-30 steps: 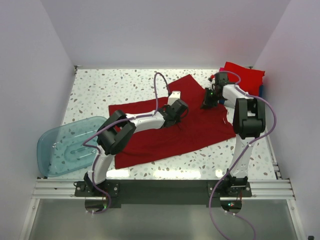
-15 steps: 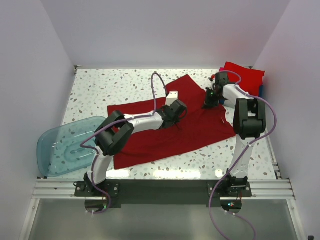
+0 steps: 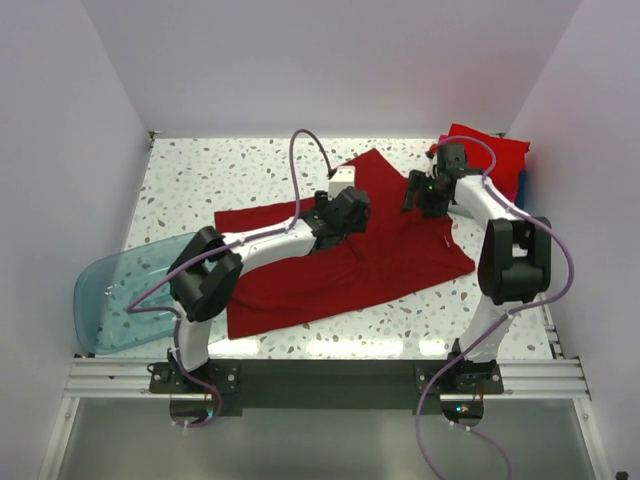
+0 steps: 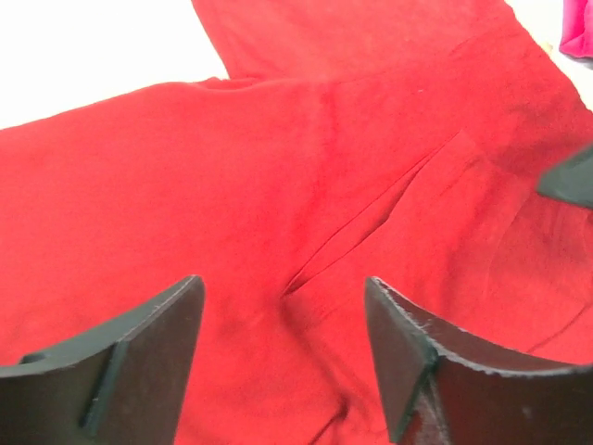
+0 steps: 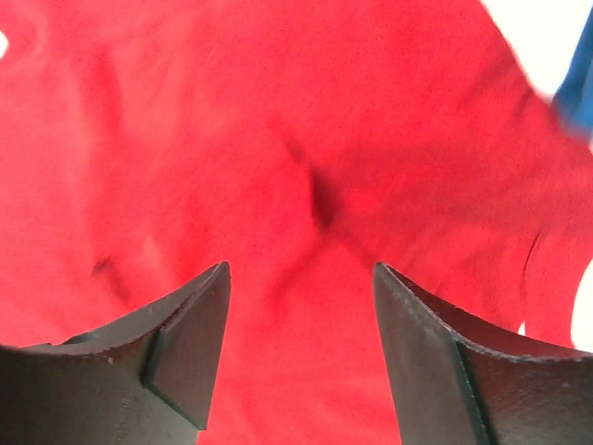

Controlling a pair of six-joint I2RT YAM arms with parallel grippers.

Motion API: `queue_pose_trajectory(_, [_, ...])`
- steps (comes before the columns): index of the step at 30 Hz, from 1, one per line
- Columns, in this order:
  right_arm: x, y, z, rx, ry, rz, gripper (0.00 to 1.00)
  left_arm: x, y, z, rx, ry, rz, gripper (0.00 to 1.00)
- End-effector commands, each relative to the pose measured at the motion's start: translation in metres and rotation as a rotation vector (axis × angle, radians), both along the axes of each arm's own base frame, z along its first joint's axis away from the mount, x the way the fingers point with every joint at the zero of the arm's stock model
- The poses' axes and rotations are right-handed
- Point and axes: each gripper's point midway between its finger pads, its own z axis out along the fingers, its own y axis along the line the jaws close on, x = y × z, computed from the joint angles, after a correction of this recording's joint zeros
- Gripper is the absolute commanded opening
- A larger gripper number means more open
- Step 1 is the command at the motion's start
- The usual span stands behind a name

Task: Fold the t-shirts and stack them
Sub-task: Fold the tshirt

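— How many shirts are on the surface?
— One dark red shirt is spread flat. Then there is one folded pile in the far right corner.
— And how many are in that pile?
— I count one bright red shirt on top. One magenta edge and one blue edge peek out beside it. That makes at least three layers, but the full number is hidden.
— Any containers?
— One see-through blue tub.
— And the machine?
— Two arms, the left arm and the right arm. Each has one pair of jaws and trails one purple cable, so two cables in all.
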Motion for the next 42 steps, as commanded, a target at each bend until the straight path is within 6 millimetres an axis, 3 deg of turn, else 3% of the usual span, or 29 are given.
queue_pose_trajectory(1, [-0.016,0.017,0.018,-0.002,-0.054,0.016,0.67,-0.012,0.022,0.025,-0.013,-0.047,0.039,0.77])
queue_pose_trajectory(2, [-0.025,0.02,0.014,0.007,-0.043,0.021,0.68,-0.02,0.032,0.01,0.011,-0.024,0.041,0.79])
queue_pose_trajectory(4, [-0.029,0.029,0.011,0.032,-0.048,0.024,0.69,-0.028,0.041,0.005,0.016,-0.015,0.044,0.81])
queue_pose_trajectory(5, [-0.035,0.03,0.004,0.031,-0.034,0.025,0.7,-0.035,0.049,-0.009,0.036,0.003,0.04,0.82])
queue_pose_trajectory(13, [-0.051,0.035,-0.046,0.049,0.066,-0.008,0.7,-0.055,0.053,-0.044,0.027,0.042,-0.022,0.84])
queue_pose_trajectory(16, [-0.063,0.032,-0.053,0.04,0.102,-0.031,0.69,-0.062,0.053,-0.052,0.032,0.044,-0.041,0.85])
queue_pose_trajectory(20, [-0.102,0.013,-0.07,-0.041,0.233,-0.13,0.69,-0.076,0.059,-0.066,0.044,0.06,-0.056,0.85])
queue_pose_trajectory(24, [-0.144,0.011,-0.083,-0.025,0.315,-0.194,0.69,-0.092,0.058,-0.079,0.029,0.076,-0.085,0.85])
queue_pose_trajectory(29, [-0.196,-0.003,-0.09,-0.063,0.364,-0.272,0.71,-0.126,0.042,-0.09,0.045,0.082,-0.148,0.85])
queue_pose_trajectory(34, [-0.228,-0.016,-0.08,-0.106,0.362,-0.331,0.79,-0.159,0.033,-0.101,0.036,0.113,-0.172,0.85])
queue_pose_trajectory(40, [-0.243,-0.021,-0.056,-0.097,0.314,-0.373,0.84,-0.198,0.035,-0.109,0.027,0.147,-0.185,0.85])
queue_pose_trajectory(42, [-0.246,-0.028,-0.048,-0.131,0.304,-0.381,0.84,-0.2,0.037,-0.104,0.036,0.138,-0.168,0.86])
